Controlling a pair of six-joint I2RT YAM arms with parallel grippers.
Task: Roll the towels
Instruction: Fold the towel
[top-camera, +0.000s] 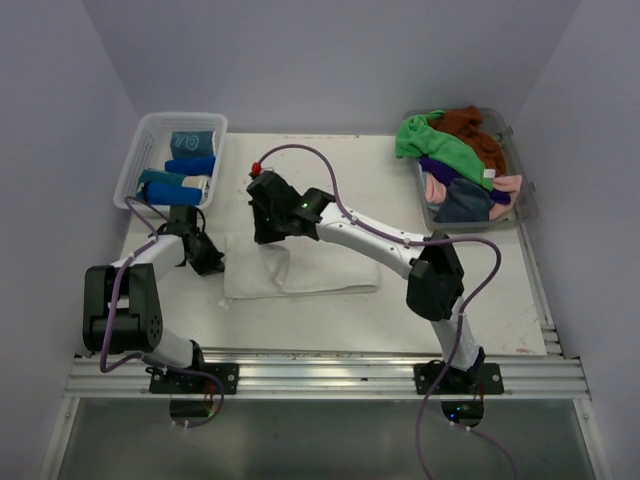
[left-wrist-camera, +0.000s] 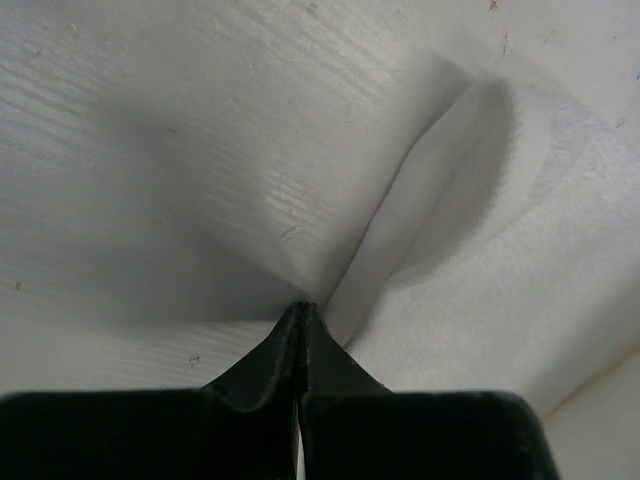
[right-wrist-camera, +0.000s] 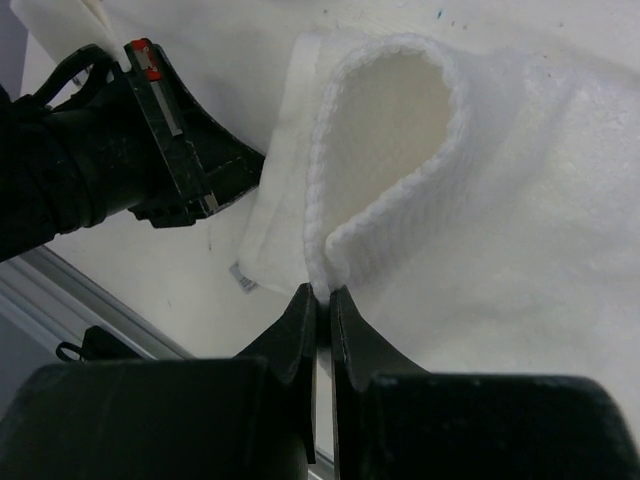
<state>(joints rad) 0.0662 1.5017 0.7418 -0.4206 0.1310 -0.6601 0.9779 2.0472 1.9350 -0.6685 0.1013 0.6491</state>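
1. Shows a white towel (top-camera: 310, 272) lying mostly flat at the near middle of the counter (top-camera: 400, 170), between the two arms, with its left part rumpled and folded up on itself.
2. Seen close from the right wrist, shows a thick hemmed edge of that towel lifted into an open loop, rising from the fingertips and curling over.
3. Finds the right end effector (right-wrist-camera: 322, 292) reaching in from the right over the towel's far left part, tips pressed together and pinching the base of that loop.
4. Finds the left end effector (left-wrist-camera: 302, 308) at the towel's left edge, just left of the right one, tips pressed together and pinching a pucker of the white cloth, with creases fanning away from the pinch.
5. At the far left of the counter, shows a white slotted basket (top-camera: 135, 160) holding rolled towels (top-camera: 190, 165) in blue and teal shades, laid side by side.
6. At the far right, shows a clear tub (top-camera: 500, 224) heaped with loose cloth:
   - a green towel (top-camera: 440, 145) on top at the left
   - a rust-brown towel (top-camera: 475, 128) at the far side
   - a purple towel (top-camera: 440, 168), a pink towel (top-camera: 432, 188) and a slate grey towel (top-camera: 465, 205) lower down, toward the near side
7. Along the near edge, shows a metal rail (top-camera: 330, 375) carrying both arm bases, with pale walls closing in the left, far and right sides.
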